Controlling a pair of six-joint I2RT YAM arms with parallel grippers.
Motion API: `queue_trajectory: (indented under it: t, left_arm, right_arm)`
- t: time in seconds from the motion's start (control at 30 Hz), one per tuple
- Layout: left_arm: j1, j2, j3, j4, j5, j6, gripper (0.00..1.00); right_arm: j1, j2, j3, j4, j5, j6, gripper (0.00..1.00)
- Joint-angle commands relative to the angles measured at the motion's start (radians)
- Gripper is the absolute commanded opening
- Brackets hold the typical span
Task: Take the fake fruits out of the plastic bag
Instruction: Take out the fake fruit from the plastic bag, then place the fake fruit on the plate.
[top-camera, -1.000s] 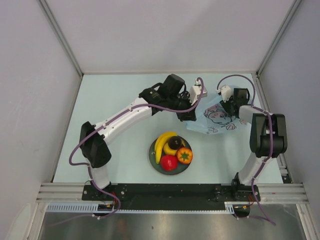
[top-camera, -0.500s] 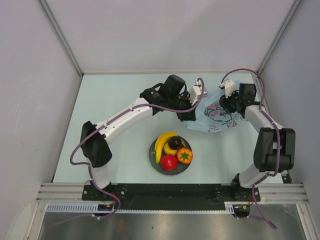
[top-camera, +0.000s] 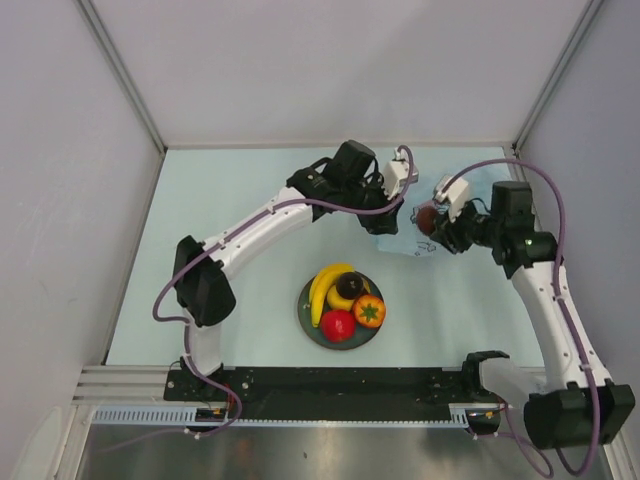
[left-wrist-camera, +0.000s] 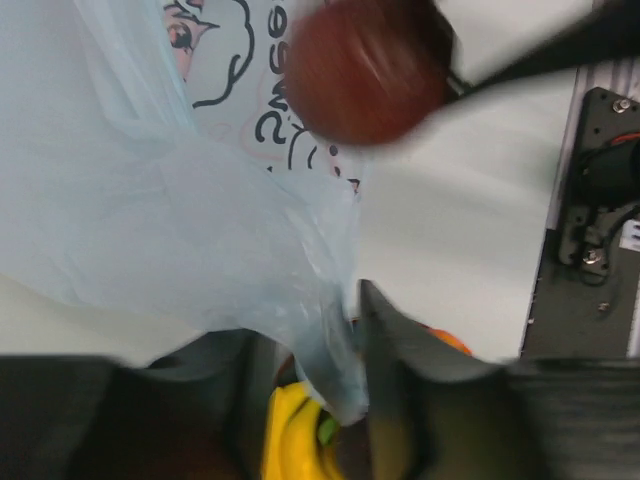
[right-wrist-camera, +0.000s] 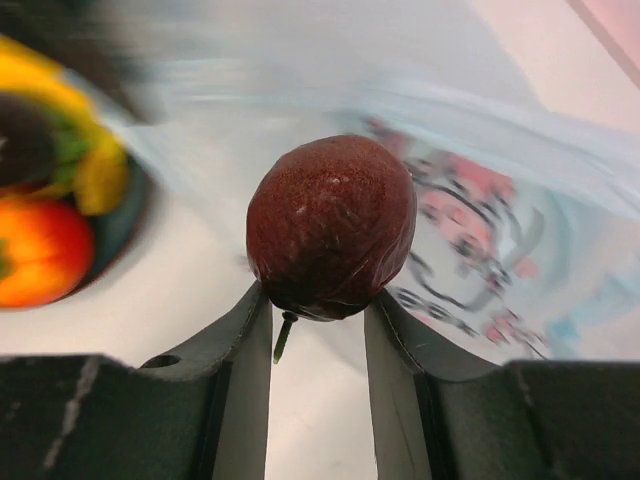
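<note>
Pinching dark red fruit (right-wrist-camera: 330, 225) low in right jaws, likely risking slipping out; left jaws partly open at plastic bag (left-wrist-camera: 200, 230).

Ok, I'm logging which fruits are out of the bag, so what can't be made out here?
Inside of the plastic bag: top view, left arm partly covers it; left wrist view, crinkled folds hide any fruit.
Left tool's hold on the bag: left wrist view, blurred, dark.
Fruits on the plate: right wrist view, blurred, cut by the left edge.
</note>
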Motion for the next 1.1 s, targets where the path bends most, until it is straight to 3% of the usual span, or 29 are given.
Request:
queue_trajectory:
  t: [0.0, 0.1, 0.33, 0.57, 0.7, 0.9, 1.07]
  left_arm:
    - [0.051, -0.005, 0.080, 0.015, 0.072, -0.039, 0.61]
    - [0.077, -0.039, 0.059, 0.003, 0.100, -0.043, 0.71]
    - [0.135, -0.203, -0.111, -0.003, -0.021, -0.035, 0.79]
    - [0.284, -0.416, -0.353, 0.026, -0.031, -0.148, 0.79]
    - [0.378, -0.560, -0.574, 0.092, 0.011, -0.174, 0.79]
    - [0.398, -0.706, -0.729, 0.142, 0.068, -0.230, 0.79]
    - [0.410, -0.816, -0.838, 0.202, 0.029, -0.257, 0.79]
  right_arm:
    - [0.225, -0.070, -0.055, -0.165, -0.039, -0.144, 0.19]
    - [0.418, -0.057, -0.075, -0.143, 0.012, -0.180, 0.20]
    - [0.773, 0.034, -0.075, -0.074, 0.158, -0.272, 0.22]
    - [0.872, 0.143, 0.020, -0.103, 0.132, -0.171, 0.23]
    - [0.936, 0.195, 0.063, -0.124, 0.169, -0.135, 0.24]
    - [0.987, 0.313, 0.199, -0.195, 0.255, 0.093, 0.23]
    - [1.008, 0.405, 0.270, -0.256, 0.284, 0.244, 0.23]
